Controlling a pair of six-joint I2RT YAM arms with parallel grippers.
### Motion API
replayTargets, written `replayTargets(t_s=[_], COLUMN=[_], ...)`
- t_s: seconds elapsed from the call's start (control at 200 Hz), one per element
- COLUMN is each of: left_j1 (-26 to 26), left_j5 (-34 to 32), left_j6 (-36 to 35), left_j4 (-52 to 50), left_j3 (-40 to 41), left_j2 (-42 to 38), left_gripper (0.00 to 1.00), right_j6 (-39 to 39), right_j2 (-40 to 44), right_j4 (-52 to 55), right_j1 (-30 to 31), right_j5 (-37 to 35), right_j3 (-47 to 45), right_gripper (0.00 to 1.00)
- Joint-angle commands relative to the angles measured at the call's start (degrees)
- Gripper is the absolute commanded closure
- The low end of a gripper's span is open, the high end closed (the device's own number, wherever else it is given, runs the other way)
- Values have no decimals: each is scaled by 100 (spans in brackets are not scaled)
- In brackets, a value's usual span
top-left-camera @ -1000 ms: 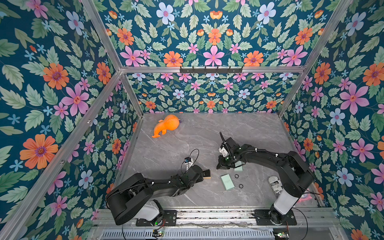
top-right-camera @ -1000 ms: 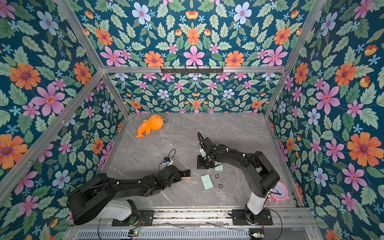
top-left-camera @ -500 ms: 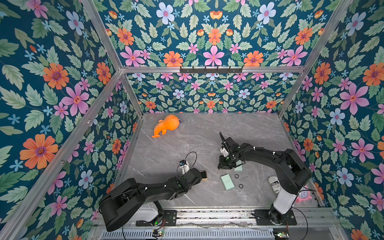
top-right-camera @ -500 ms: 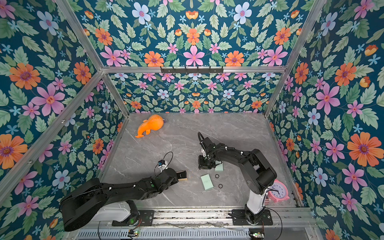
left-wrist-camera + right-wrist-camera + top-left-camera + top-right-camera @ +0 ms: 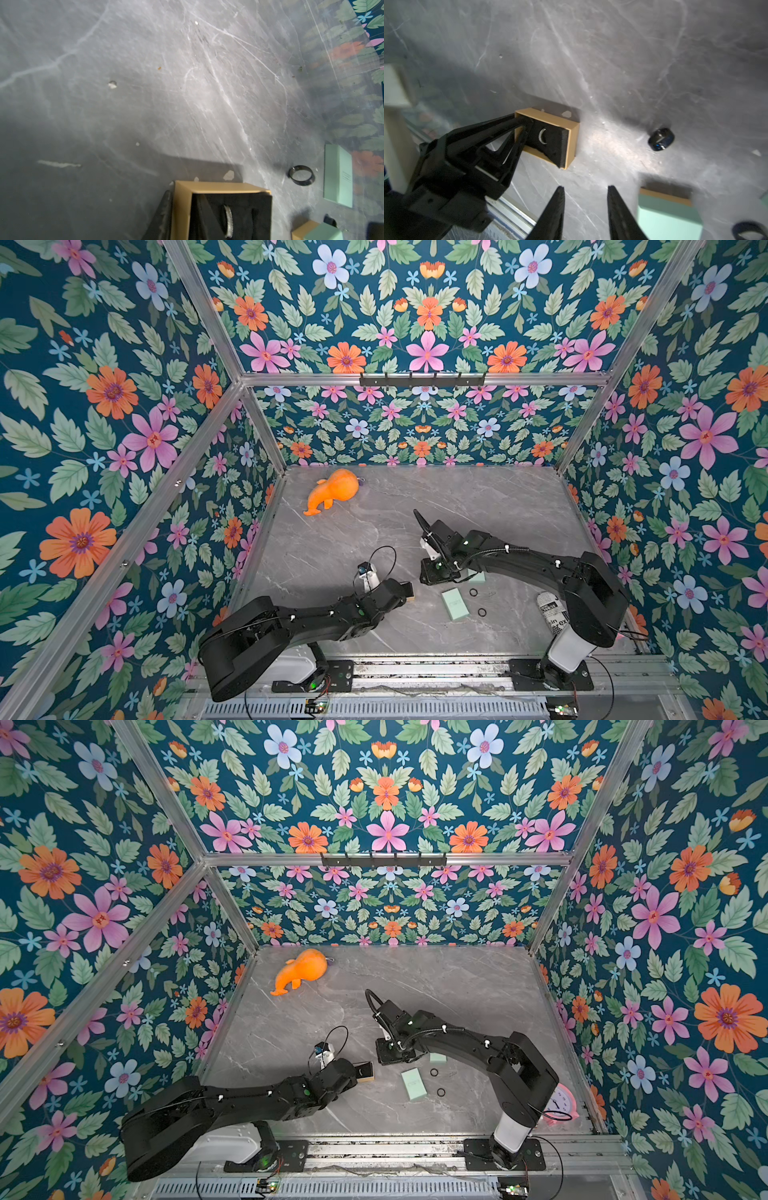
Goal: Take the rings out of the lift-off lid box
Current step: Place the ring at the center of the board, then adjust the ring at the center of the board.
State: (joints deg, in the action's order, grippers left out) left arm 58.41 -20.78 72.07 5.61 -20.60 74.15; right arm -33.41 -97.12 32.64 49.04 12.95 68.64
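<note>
The tan box (image 5: 571, 133), lined with black foam, lies lidless on the table, and a glittery silver ring (image 5: 543, 136) stands in its foam slot. My left gripper (image 5: 525, 128) is shut on one wall of this box (image 5: 410, 595), one finger inside and one outside. My right gripper (image 5: 586, 188) hovers open and empty over bare table, just right of the box. A closed tan box with a mint-green lid (image 5: 456, 603) lies further to the right. Two black rings (image 5: 473, 592) (image 5: 482, 612) lie loose on the table beside the closed box.
The loose mint-green lid lies partly under my right arm. An orange plush toy (image 5: 332, 491) lies at the back left. A white printed can (image 5: 550, 612) and a pink clock (image 5: 559, 1106) stand by the right arm's base.
My right gripper's jaws have opened. The left arm's elbow has sunk lower and leftward, while its gripper keeps hold of the tan box in about the same spot.
</note>
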Motion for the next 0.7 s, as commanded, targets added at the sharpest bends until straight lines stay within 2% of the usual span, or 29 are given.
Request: replayTargets(t_s=[0.0, 0.1, 0.255, 0.695], left_j1=[8, 9, 17, 34], left_j5=[-143, -163, -179, -236], left_j6=[147, 174, 207, 139], left_j4=[-200, -194, -138, -191], left_j3=[59, 117, 218, 215], left_j2=[-99, -203, -250, -287], left_gripper=[77, 77, 77, 77], right_j6=[-281, -344, -357, -425], right_j2=[-85, -65, -301, -545], right_j4=[-126, -74, -119, 34], right_j1=[44, -38, -287, -311], right_j5=[85, -320, -182, -554], right_j3=[32, -66, -97, -283], right_gripper=[68, 69, 70, 71])
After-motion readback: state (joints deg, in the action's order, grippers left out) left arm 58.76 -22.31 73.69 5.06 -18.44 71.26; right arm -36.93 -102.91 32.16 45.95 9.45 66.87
